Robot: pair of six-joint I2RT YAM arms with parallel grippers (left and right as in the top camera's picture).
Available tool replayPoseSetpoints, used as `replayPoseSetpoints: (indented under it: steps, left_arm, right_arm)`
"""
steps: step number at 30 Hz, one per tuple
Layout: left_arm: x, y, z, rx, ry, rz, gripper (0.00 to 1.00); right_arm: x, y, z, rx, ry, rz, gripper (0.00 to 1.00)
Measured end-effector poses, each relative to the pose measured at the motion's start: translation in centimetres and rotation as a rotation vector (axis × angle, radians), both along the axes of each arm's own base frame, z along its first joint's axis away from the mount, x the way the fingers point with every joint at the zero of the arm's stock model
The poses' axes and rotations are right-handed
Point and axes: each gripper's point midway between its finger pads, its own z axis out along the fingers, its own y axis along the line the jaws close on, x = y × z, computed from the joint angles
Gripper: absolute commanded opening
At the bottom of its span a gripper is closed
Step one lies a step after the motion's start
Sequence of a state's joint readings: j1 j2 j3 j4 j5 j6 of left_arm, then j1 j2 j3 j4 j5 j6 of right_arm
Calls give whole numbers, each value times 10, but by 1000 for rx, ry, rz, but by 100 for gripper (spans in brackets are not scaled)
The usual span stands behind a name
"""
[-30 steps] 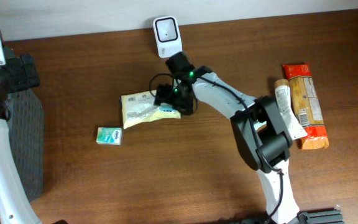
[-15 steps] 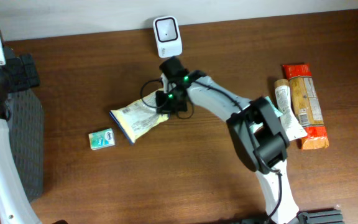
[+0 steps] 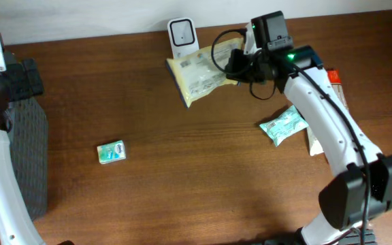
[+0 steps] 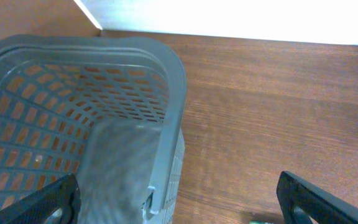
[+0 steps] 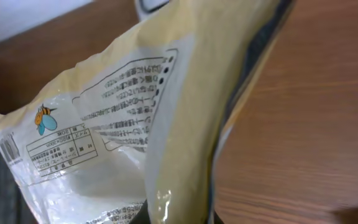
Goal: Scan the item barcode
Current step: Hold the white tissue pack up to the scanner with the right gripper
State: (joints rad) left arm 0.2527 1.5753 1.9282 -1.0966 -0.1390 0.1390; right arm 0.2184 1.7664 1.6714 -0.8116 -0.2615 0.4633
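Note:
The item is a yellow and clear plastic bag (image 3: 197,76) with black print, hanging in the air just below and to the right of the white scanner (image 3: 182,37) at the table's back edge. My right gripper (image 3: 235,63) is shut on the bag's right end. In the right wrist view the bag (image 5: 104,137) covers the left and middle of the frame and hides the fingers. A small striped patch that looks like the barcode (image 5: 8,150) sits near its left corner. My left gripper (image 4: 179,198) is open over the basket's rim with nothing between its fingers.
A grey mesh basket (image 3: 31,156) stands at the left edge. A small green box (image 3: 111,152) lies left of centre. A green packet (image 3: 284,126) lies under the right arm, with a white tube (image 3: 314,144) and orange snack packs (image 3: 336,82) partly hidden behind it.
The right gripper shut on the bag, lifted it off the middle of the table and carried it back and right, next to the scanner. The green box shifted slightly. The left arm stayed put.

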Motion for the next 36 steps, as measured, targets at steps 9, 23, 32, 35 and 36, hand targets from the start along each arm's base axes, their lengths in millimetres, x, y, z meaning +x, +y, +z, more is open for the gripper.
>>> replayPoseSetpoints:
  steps: [9,23,32,35,36]
  left_arm:
    - [0,0,0,0,0,0,99]
    - [0,0,-1,0,1,0,99]
    - [0,0,-1,0,2,0,99]
    - [0,0,-1,0,2,0,99]
    - [0,0,-1,-1,3,0,99]
  right_arm:
    - [22,-23,40,-188,-231,-76,4]
    - [132,63,84,-1473,-1034,-50,4]
    - [166,61,55,-1619,-1214,129,4]
    - [171,70,74,-1544,-1308,126,4]
    - [175,76,84,-1520,-1334,139,4]
